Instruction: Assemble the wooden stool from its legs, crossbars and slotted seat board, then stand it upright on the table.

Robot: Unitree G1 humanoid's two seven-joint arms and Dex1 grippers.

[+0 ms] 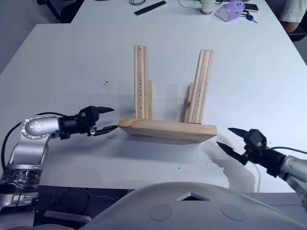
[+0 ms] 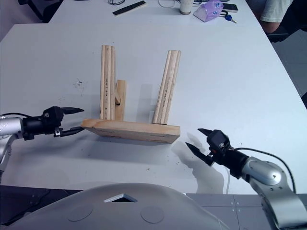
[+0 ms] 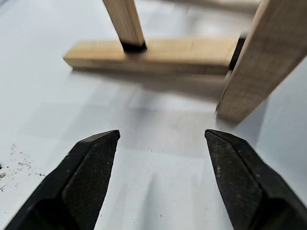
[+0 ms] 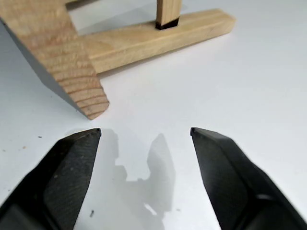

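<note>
Pale wood forms the stool (image 1: 168,130), which lies on its side near the middle of the white surface (image 1: 72,62), not upright. Its seat board (image 1: 165,129) stands on one long edge on the side nearest the robot. The legs run away from the robot along the surface in two groups, the left legs (image 1: 140,81) and the right legs (image 1: 201,86). A short crossbar (image 2: 120,98) shows beside the left group near the seat board. In the left wrist view one leg (image 3: 158,52) lies flat on the surface, a crossbar (image 3: 125,21) rises from a dark slot in it, and the seat board's end (image 3: 259,57) stands close by. The left end effector (image 1: 114,119) is held low, just beside the left end of the seat board. Its two black fingers (image 3: 91,163) are spread with bare surface between them, and they grip nothing. The right end effector (image 1: 224,136) sits near the right end of the seat board, with a strip of surface between the two. Its fingers (image 4: 72,158) are likewise spread wide and hold nothing. The right wrist view shows the corner of the seat board (image 4: 57,57) close to these fingers. Fine dark specks (image 1: 106,84) dot the surface left of the stool. On a second table behind lie a black strip (image 1: 150,7), a white cup (image 1: 207,5) and a purple object (image 1: 230,9).
</note>
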